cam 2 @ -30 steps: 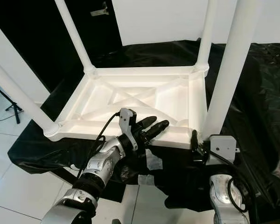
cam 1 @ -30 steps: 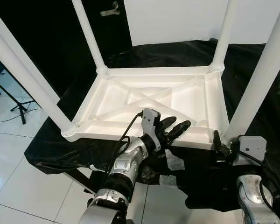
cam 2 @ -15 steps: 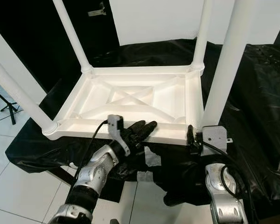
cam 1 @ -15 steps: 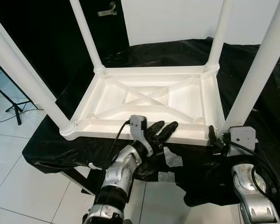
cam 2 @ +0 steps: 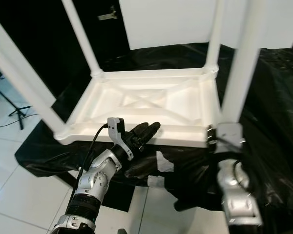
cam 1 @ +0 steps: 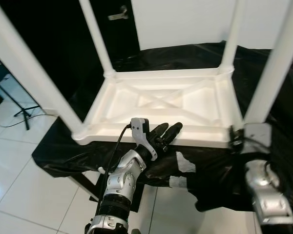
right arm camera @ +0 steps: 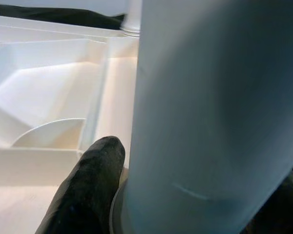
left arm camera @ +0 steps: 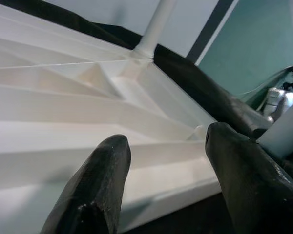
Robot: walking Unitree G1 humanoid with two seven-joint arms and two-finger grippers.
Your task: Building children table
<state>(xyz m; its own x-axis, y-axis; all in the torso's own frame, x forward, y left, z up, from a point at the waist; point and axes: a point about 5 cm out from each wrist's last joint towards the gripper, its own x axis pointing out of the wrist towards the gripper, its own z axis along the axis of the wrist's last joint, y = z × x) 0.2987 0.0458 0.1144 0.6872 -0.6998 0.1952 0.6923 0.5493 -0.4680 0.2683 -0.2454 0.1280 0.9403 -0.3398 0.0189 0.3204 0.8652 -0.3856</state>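
Two grippers work at the near edge of the upturned white table top [cam 1: 161, 105], which lies centre frame on a black cloth [cam 1: 263, 73] with its four legs standing up. The left gripper [cam 1: 167, 134] is spread wide, its fingers [left arm camera: 95, 195] over the near rim at lower centre, holding nothing. The right gripper [cam 1: 233, 141], lower right, sits open around the base of the near right leg [cam 1: 278, 63], one finger [right arm camera: 85, 192] pressed against it. A light stand [cam 1: 22, 114] stands on the tiled floor [cam 1: 14, 190] at left. Compared with a second ago, the left gripper has shifted only a little over the tray's rim.
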